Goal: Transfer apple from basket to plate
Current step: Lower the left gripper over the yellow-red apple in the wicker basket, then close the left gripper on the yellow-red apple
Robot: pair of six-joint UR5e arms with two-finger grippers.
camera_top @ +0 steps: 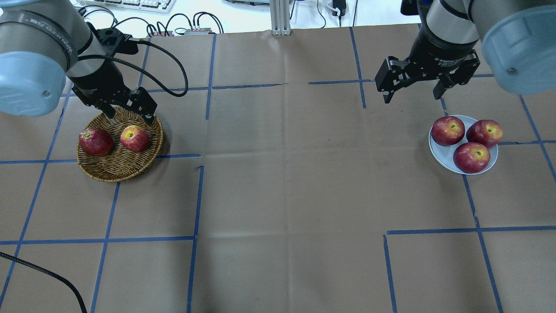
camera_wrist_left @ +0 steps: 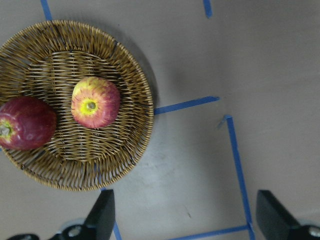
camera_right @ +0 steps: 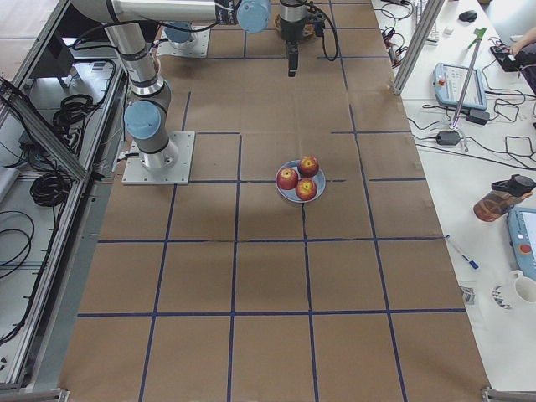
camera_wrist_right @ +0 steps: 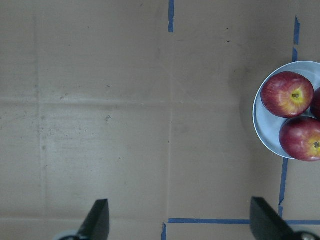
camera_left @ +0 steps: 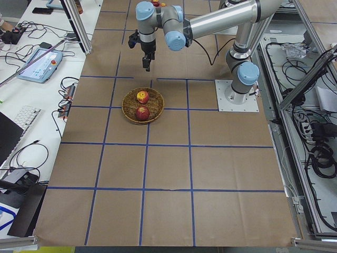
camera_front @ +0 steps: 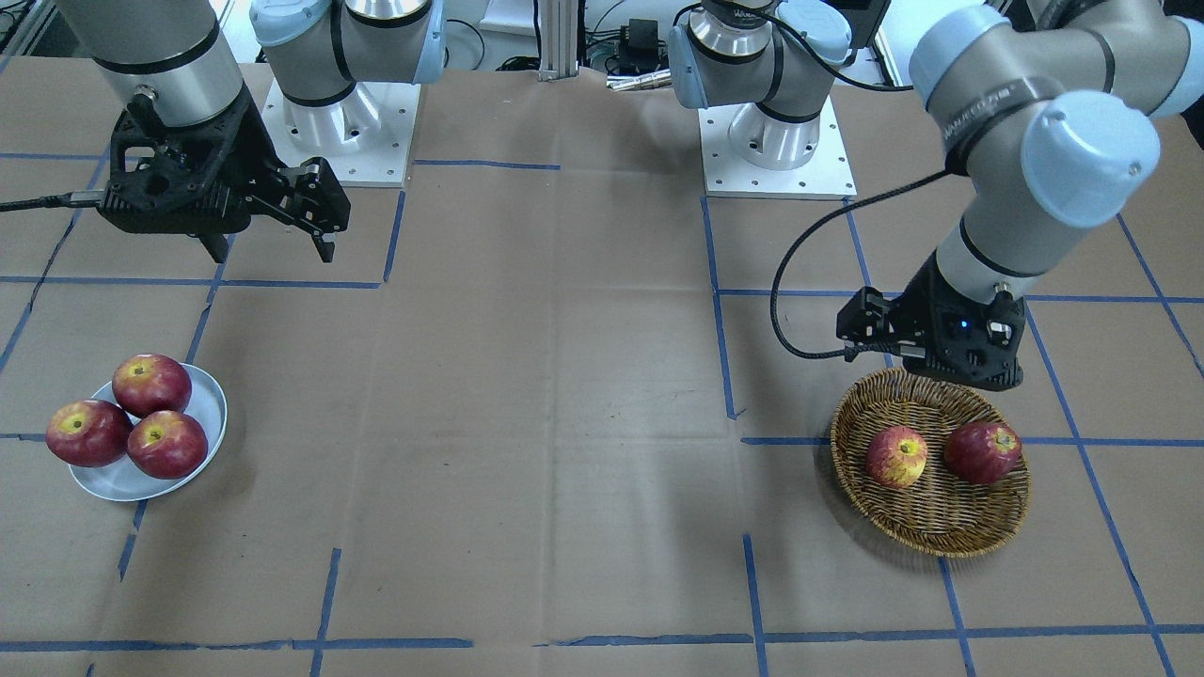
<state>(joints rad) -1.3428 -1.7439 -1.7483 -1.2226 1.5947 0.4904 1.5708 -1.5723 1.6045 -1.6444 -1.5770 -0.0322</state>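
Note:
The yellow-streaked apple lies in the wicker basket beside a darker red apple. My left gripper is open and empty, raised above the basket area. In the left wrist view the apple and the basket sit at the upper left, away from the gap between the fingers. The pale blue plate holds three dark red apples. My right gripper is open and empty, raised beside the plate. The plate's rim shows at the right edge of the right wrist view.
The table is brown paper with a grid of blue tape lines. Basket and plate stand at opposite ends, with bare paper between them. Both arm bases stand at the robot's side of the table. A black cable crosses the near left corner.

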